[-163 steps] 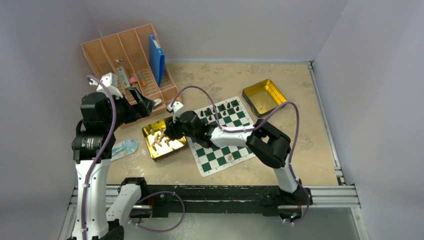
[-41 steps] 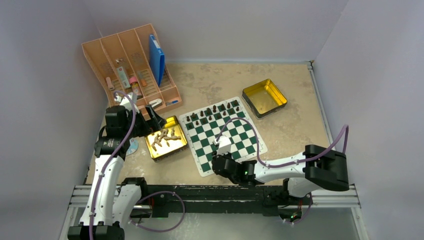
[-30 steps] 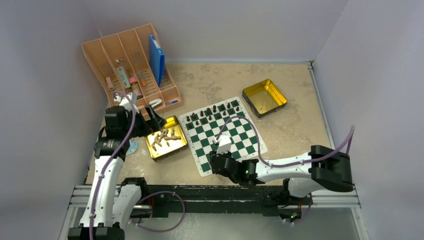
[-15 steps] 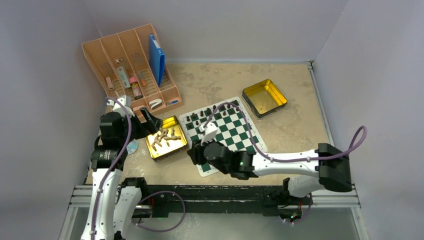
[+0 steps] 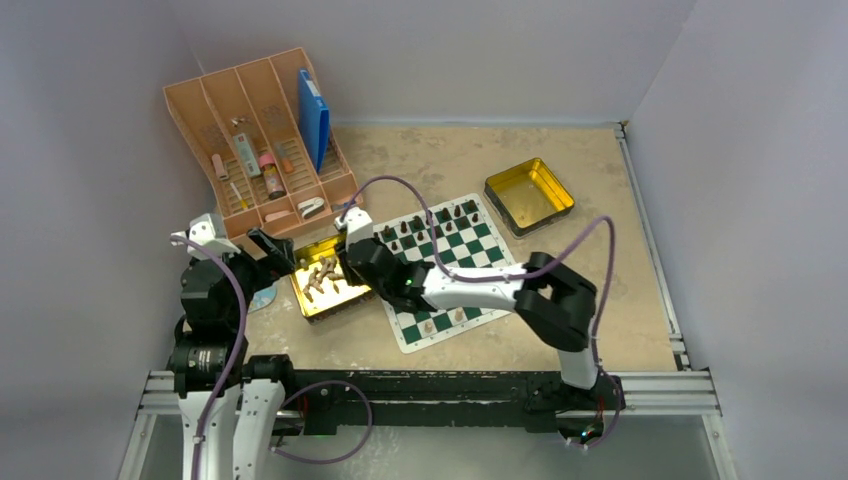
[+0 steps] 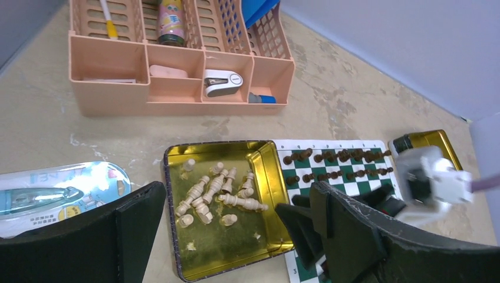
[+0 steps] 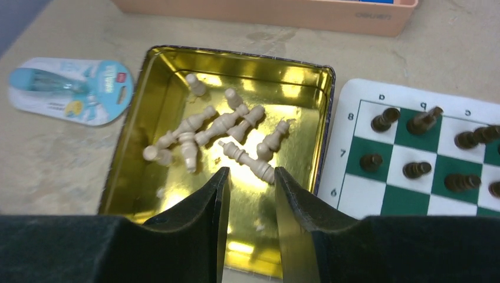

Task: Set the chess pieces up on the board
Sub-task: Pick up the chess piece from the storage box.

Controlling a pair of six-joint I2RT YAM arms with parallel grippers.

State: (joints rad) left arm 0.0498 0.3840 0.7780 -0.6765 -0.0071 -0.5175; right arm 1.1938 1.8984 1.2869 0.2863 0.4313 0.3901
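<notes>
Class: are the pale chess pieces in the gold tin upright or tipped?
Mostly tipped: pale chess pieces lie sideways in the gold tin.

1. White-and-black left arm (image 5: 205, 300) stands upright at its base. The black two-finger left gripper (image 6: 236, 194) is spread wide and empty.
2. White-and-black right arm (image 5: 470, 290) stretches low toward the left. The black right gripper (image 7: 250, 177) is narrowly parted and empty.

Tan chess pieces (image 7: 247, 159) lying jumbled in gold tin (image 7: 171, 82) beside board (image 7: 407, 200).
</notes>
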